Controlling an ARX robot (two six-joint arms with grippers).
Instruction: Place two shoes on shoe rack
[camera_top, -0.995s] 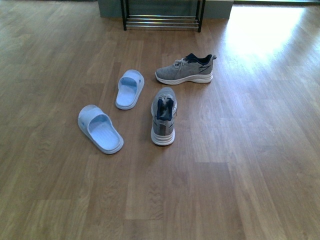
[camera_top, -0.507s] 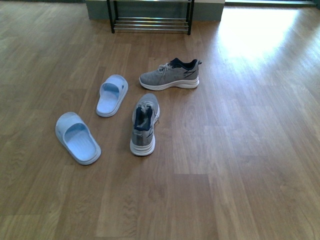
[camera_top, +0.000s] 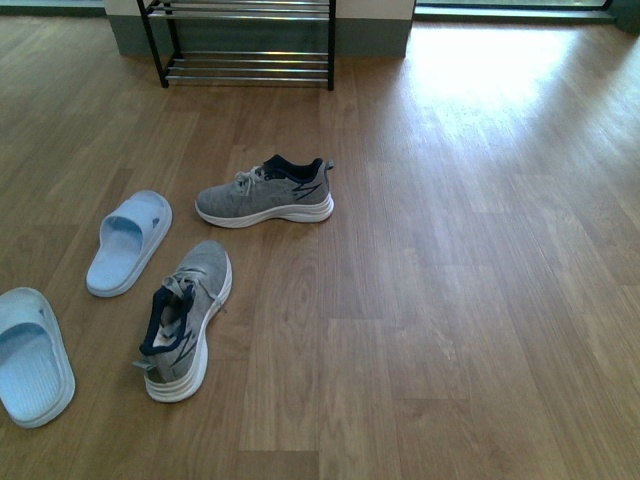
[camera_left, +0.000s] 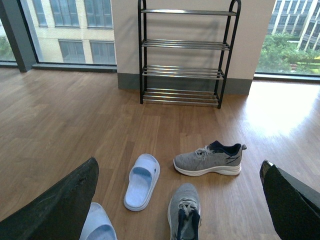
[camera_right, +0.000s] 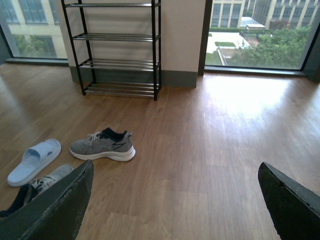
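While left end effector and right end effector gape wide, side-on shoe, nearer shoe — both ahead.

Far pale-blue slide, near pale-blue slide, apart on wooden floor

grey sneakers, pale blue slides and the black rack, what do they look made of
Grey sneakers with white soles: matt, heathered knit-looking fabric uppers on thick smooth soles, probably foam or rubber. Pale blue slides: apparently one-piece moulded foam or plastic, matt, seamless. Black-framed shoe rack: likely metal, black tube frame with shiny bars that glint.
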